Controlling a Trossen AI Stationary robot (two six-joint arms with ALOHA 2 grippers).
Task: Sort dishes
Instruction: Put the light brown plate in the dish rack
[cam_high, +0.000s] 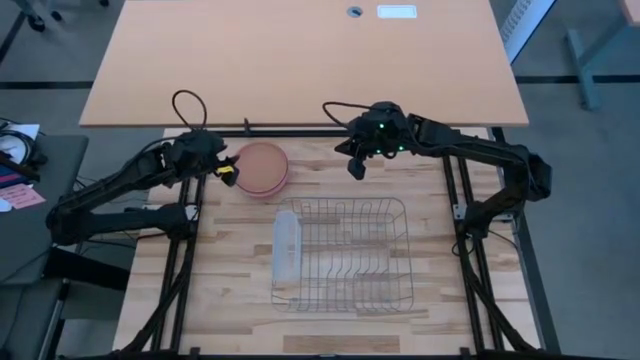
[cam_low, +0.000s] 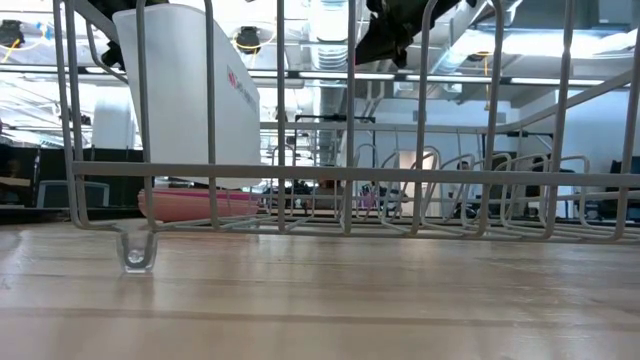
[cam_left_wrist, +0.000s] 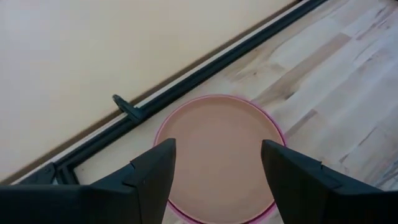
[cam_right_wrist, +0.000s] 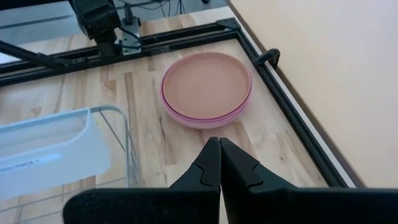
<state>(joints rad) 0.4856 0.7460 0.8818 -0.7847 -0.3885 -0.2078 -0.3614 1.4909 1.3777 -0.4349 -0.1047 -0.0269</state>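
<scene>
A stack of round plates (cam_high: 263, 167) lies flat on the wooden table near its far edge, an orange-tan plate on top and magenta pink rims under it. The stack also shows in the left wrist view (cam_left_wrist: 217, 155), the right wrist view (cam_right_wrist: 206, 87) and, low, behind the rack wires (cam_low: 195, 204). My left gripper (cam_high: 229, 172) hovers open just left of the stack, its fingers (cam_left_wrist: 155, 177) above the stack's near rim, touching nothing. My right gripper (cam_high: 356, 165) is shut (cam_right_wrist: 219, 163) and hangs in the air right of the stack.
A silver wire rack (cam_high: 345, 254) stands in the table's middle, with a translucent white tray (cam_high: 286, 247) upright in its left side. A black frame rail (cam_right_wrist: 292, 106) runs along the table's far edge, a tan desk (cam_high: 300, 60) beyond it. Bare wood lies between stack and rack.
</scene>
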